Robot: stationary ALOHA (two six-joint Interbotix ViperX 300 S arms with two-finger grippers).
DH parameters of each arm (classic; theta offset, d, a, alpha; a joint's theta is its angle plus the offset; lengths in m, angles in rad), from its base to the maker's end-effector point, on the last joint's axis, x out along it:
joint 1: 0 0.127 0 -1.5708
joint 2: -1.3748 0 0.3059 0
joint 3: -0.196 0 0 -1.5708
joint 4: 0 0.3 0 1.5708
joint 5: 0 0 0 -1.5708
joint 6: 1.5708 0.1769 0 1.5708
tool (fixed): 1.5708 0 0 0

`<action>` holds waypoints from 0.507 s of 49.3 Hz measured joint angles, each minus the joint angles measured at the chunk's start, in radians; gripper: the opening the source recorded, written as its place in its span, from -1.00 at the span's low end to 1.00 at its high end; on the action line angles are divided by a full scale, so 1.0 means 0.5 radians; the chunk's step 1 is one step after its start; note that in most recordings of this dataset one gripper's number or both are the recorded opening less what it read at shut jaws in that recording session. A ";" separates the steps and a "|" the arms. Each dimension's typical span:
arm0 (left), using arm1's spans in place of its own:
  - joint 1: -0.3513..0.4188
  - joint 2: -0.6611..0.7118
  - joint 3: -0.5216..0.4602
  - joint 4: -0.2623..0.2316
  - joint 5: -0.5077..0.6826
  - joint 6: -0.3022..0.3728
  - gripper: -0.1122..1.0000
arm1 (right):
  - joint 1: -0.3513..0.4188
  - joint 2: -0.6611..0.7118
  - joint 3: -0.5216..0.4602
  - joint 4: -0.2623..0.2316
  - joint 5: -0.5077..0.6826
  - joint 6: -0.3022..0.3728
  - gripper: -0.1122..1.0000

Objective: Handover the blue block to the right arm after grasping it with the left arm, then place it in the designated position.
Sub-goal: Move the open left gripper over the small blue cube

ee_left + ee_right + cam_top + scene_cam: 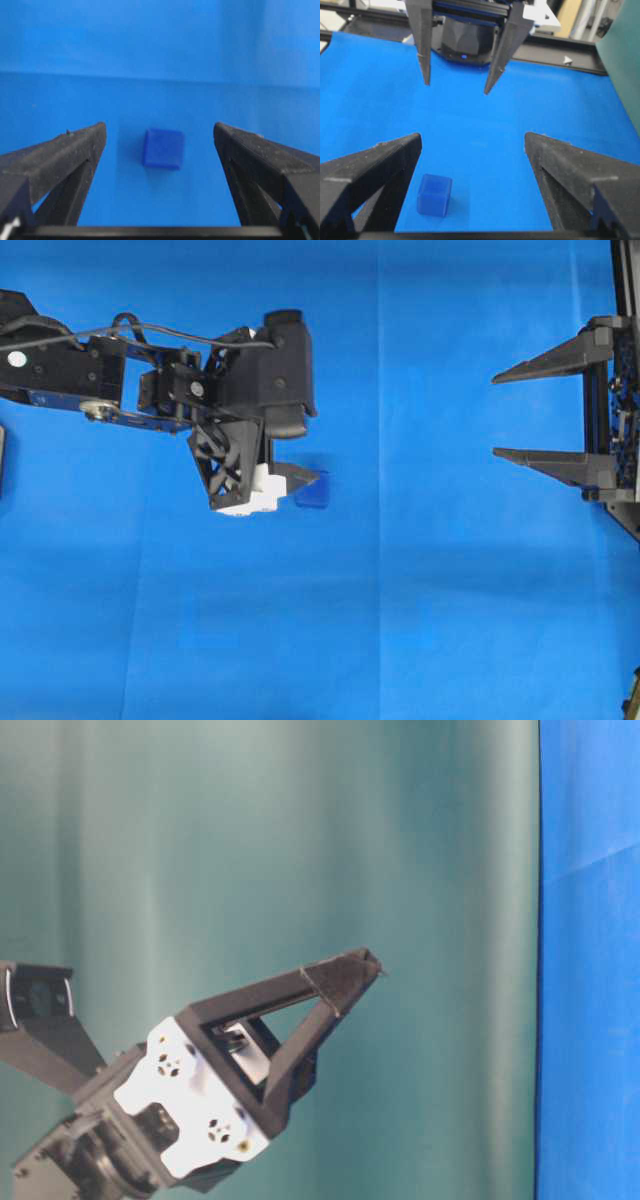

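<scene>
Left gripper poised over blue block, fingers spread; right gripper open at the edge of the workspace.

Overhead: left gripper slants down toward the blue block, which lies on the blue cloth; right gripper well apart, fingers wide, nothing held.
Table-level: only the left gripper's white-trimmed base and one finger show; block not seen.
Left wrist: block on cloth between the spread fingers, untouched.
Right wrist: block just beside one finger, jaws wide; left gripper opposite, fingers parted.
</scene>
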 measured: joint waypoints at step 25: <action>-0.012 0.058 -0.098 0.000 0.144 -0.003 0.83 | 0.000 0.000 0.003 0.000 0.012 0.000 0.94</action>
